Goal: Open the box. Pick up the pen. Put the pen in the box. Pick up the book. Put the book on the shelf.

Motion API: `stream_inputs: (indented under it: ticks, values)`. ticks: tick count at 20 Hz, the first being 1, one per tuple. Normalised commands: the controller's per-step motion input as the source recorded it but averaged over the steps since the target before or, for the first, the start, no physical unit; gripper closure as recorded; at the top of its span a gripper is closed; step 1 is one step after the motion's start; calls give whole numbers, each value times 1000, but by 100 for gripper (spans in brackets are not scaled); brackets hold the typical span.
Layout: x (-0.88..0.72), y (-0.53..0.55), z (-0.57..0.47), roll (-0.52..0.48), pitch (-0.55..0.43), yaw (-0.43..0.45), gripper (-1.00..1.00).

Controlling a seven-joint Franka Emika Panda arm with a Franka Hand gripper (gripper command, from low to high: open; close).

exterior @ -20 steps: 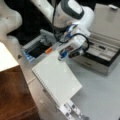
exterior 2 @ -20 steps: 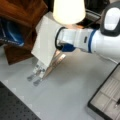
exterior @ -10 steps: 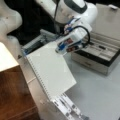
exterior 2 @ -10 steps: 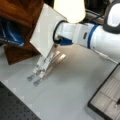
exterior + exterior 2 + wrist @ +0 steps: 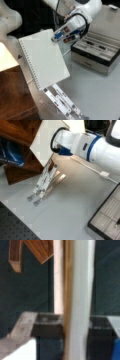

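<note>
Front view, looking across a grey table [image 5: 100, 92]: a white robot arm is seen reaching in from 1 o'clock, and its gripper [image 5: 57, 38] is clamped on the 1 o'clock corner of the book [image 5: 43, 58]. The book is held off the table, tilted, with its ridged binding running along the edge toward 8 o'clock. Directly below it, at 6 o'clock, 2 perforated metal rails [image 5: 61, 101] are lying on the table. The shelf [image 5: 15, 97] is seen at 8 o'clock, its pale top [image 5: 6, 58] close beside the book's binding edge but not yet under it.

At 3 o'clock the box [image 5: 96, 53] is standing with its tray uncovered, and a thin dark object, probably the pen [image 5: 90, 43], can be made out in a compartment. The first 3 steps are therefore judged done, and the book is judged lifted.

In a front view the book [image 5: 47, 138] is shown as a pale sheet at 12 o'clock, held by the gripper [image 5: 56, 150] in front of the dark wood shelf [image 5: 22, 150]. In the wrist view the book's edge [image 5: 77, 300] is seen upright between the jaws.

The step in hand is judged to be the carrying of the book to the shelf. A flatter book and clearance over the shelf's top edge are called for by the placement.
</note>
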Motion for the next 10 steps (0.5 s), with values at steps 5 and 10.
stream_inputs:
  ticks: [5,10]
  values:
    - [-144,-95,412,144,110,-214,100]
    - [-167,-179,276,178,97,-142,100]
